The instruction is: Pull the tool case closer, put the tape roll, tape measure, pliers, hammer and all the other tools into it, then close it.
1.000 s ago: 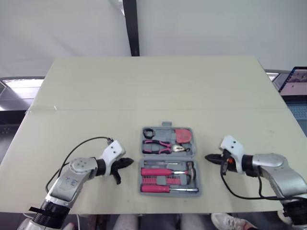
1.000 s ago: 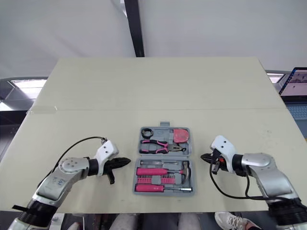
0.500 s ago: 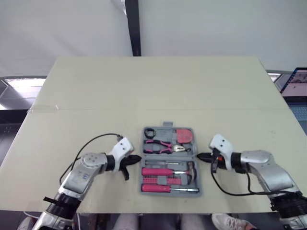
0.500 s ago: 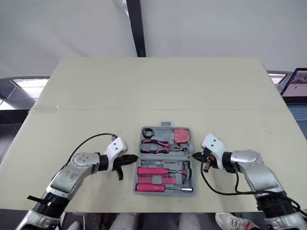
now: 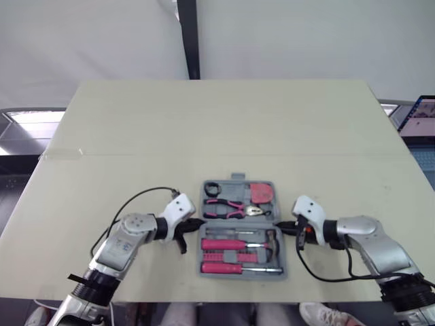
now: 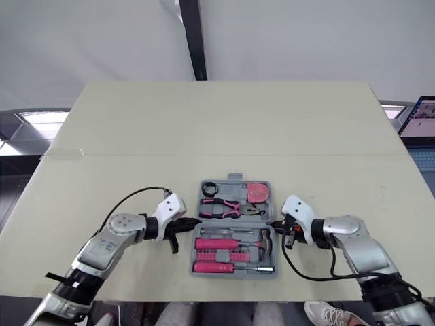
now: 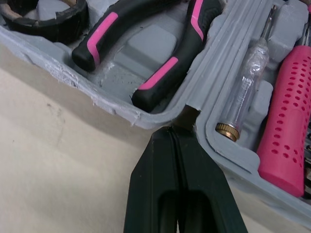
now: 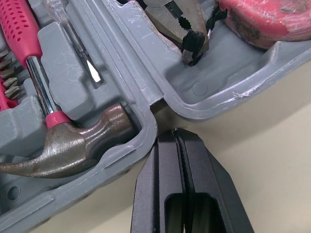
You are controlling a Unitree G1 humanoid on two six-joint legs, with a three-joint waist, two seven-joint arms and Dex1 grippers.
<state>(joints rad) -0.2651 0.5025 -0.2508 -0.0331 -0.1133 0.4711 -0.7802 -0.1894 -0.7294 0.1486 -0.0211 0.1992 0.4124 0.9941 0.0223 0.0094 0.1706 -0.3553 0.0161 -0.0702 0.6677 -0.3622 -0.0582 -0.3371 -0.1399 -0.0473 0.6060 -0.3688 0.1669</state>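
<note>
Tool case (image 5: 239,227) lies open near the tabletop's (image 5: 204,129) front edge, handle pointing to the far edge, hinge running left-right. Left gripper (image 5: 196,223) and right gripper (image 5: 281,226), both closed on nothing, sit at the hinge ends.

This looks like a robotics lab or test room rather than a home: a plain pale counter (image 5: 224,129) stands before a bare white backdrop (image 5: 306,41), with a black upright post (image 5: 188,41) behind it at 12 o'clock. At 3 o'clock, just off the counter's edge, an open laptop (image 5: 418,115) shows a lit screen. At 9 o'clock a glossy grey surface (image 5: 27,129) mirrors a bright rectangular light.
</note>
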